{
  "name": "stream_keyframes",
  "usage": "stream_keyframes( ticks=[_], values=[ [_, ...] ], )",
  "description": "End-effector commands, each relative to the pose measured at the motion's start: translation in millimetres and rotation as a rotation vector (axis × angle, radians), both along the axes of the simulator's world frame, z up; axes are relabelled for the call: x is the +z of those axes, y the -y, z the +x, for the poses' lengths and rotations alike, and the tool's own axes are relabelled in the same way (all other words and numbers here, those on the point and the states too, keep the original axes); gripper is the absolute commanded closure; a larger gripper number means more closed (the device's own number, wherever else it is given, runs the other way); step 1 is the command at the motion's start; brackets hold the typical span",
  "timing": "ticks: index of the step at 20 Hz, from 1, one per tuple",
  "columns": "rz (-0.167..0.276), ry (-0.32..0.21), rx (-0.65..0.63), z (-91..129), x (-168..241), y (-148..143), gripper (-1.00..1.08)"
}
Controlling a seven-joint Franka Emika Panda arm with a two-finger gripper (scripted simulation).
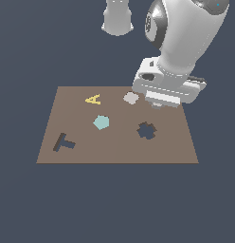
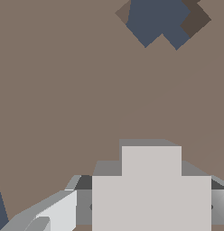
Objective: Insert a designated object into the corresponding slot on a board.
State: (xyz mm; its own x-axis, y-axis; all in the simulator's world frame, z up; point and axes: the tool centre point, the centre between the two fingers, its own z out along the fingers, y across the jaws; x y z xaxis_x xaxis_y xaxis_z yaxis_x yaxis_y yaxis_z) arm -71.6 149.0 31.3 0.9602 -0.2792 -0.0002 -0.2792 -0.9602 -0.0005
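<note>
Right up close I see the grey piece (image 2: 151, 189) held in my pincer (image 2: 150, 203), above the brown board (image 1: 117, 152), near the slot (image 1: 146, 130).

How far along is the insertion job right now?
Done: the piece looks gripped between the jaws. In hand: it sits over bare board, short of the slot. Left: the slot is empty, so the piece must be moved over it, lined up and inserted.
</note>
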Motion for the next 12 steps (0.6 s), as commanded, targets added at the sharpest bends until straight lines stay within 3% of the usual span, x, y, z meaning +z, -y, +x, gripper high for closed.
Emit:
stream_keyframes(
  ticks=[1, 12],
  values=[
    [0.0, 0.001, 0.026, 3.6, 0.6, 3.8, 1.08],
    [-0.001, 0.0, 0.244, 34.1, 3.7, 28.3, 1.08]
  ],
)
